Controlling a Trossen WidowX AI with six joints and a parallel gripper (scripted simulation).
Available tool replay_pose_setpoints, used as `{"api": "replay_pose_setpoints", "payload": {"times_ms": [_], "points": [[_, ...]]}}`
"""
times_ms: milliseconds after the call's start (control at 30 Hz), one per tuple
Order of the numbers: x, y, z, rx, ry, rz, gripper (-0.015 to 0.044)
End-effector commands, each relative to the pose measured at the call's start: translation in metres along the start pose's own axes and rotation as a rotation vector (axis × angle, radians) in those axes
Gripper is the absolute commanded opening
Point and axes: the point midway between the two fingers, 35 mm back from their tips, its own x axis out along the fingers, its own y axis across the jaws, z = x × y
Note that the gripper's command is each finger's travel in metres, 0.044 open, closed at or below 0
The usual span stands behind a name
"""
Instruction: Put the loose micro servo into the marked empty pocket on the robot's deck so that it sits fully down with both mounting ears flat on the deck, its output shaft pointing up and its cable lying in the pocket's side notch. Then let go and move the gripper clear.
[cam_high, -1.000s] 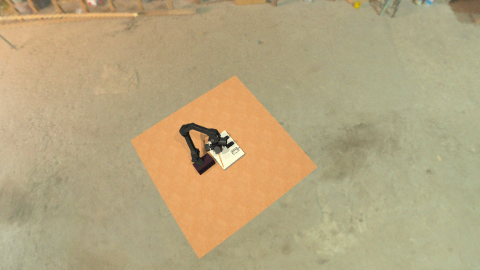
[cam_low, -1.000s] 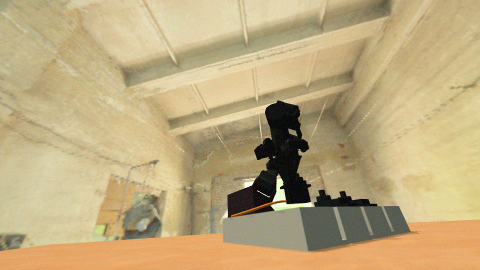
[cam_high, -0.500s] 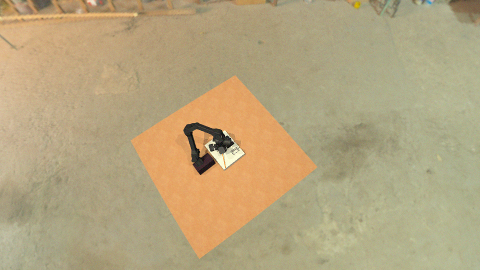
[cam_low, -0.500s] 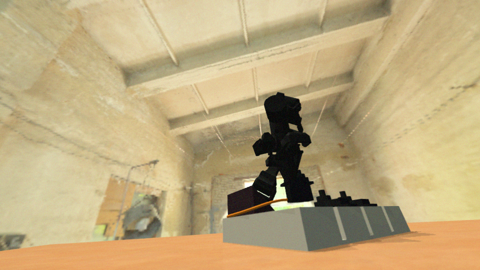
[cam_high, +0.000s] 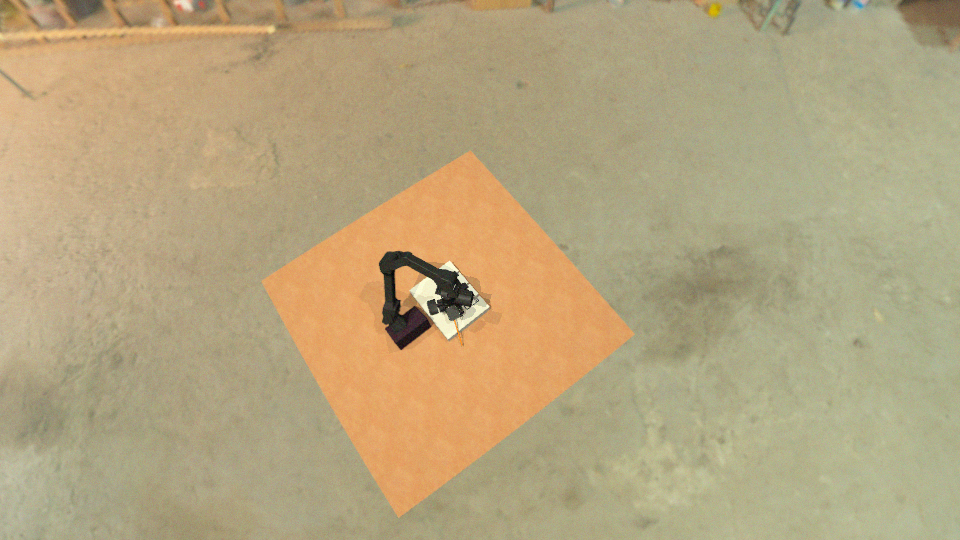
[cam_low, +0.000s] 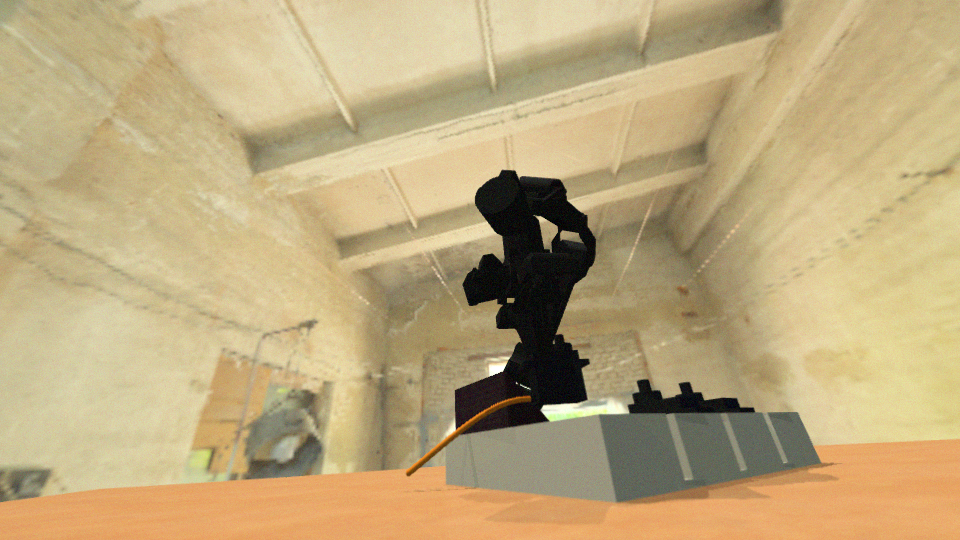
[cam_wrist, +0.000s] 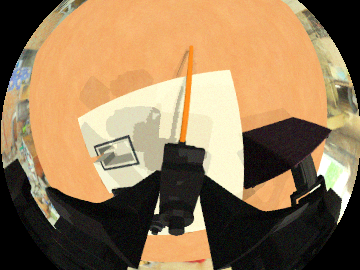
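Servo (cam_wrist: 182, 178) sits clamped between the gripper (cam_wrist: 179, 203) jaws, a small dark boxy block held above the deck (cam_wrist: 214, 98), not yet in any pocket. In the wrist view its body runs lengthwise away from the camera, and the thin orange cable (cam_wrist: 186, 91) leaves its far end and trails straight on over the deck's far edge onto the mat (cam_wrist: 134, 29). The key relation: the marked pocket (cam_wrist: 115, 153), a dark-outlined rectangle on the pale deck, lies off to the left of the held servo in the wrist view, near but apart, so the next move is judged to be a sideways shift before lowering. Notch side of the pocket cannot be told at this size, so cable alignment is unclear. Deck looks like a flat, matte, pale slab with grey side walls (cam_low: 577, 456) marked by light stripes. Other dark blocky parts (cam_low: 681, 399) stand on its far end, probably seated servos. The exterior view shows the cable (cam_low: 463, 426) drooping off the deck edge, so it reads as flexible. A dark purple box (cam_wrist: 283, 145) sits just beside the deck. Orange mat is smooth.
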Motion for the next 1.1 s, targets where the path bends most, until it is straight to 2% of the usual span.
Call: {"api": "replay_pose_setpoints", "payload": {"times_ms": [0, 167, 1067], "points": [[-0.0029, 0.0046, 0.0077, -0.008, -0.008, 0.007, 0.0], [-0.0029, 0.0046, 0.0077, -0.093, -0.009, 0.007, 0.0], [-0.0029, 0.0046, 0.0076, -1.026, -0.012, 0.002, 0.0]]}}
